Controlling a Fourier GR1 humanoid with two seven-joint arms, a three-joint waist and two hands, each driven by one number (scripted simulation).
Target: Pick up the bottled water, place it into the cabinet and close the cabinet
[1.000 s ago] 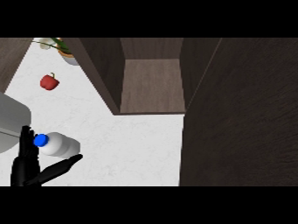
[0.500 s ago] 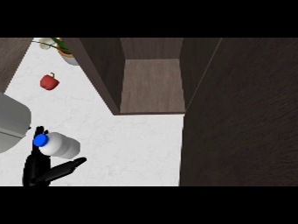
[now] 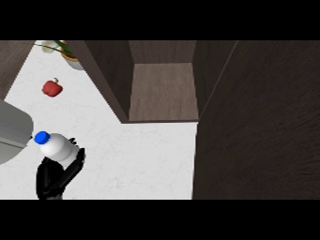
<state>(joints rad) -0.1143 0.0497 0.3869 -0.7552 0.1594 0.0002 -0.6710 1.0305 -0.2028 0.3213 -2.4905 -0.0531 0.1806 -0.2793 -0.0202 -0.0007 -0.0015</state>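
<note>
A black hand has its fingers curled around the bottled water, blue cap tilted up-left. The open cabinet lies up and right of the fingers, across the bench.

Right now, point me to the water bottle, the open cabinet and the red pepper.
water bottle (image 3: pixel 57 146), head view: on its white body, below the blue cap.
open cabinet (image 3: pixel 163 91), head view: on its wooden inner floor.
red pepper (image 3: pixel 51 87), head view: on the middle of its red body.
</note>
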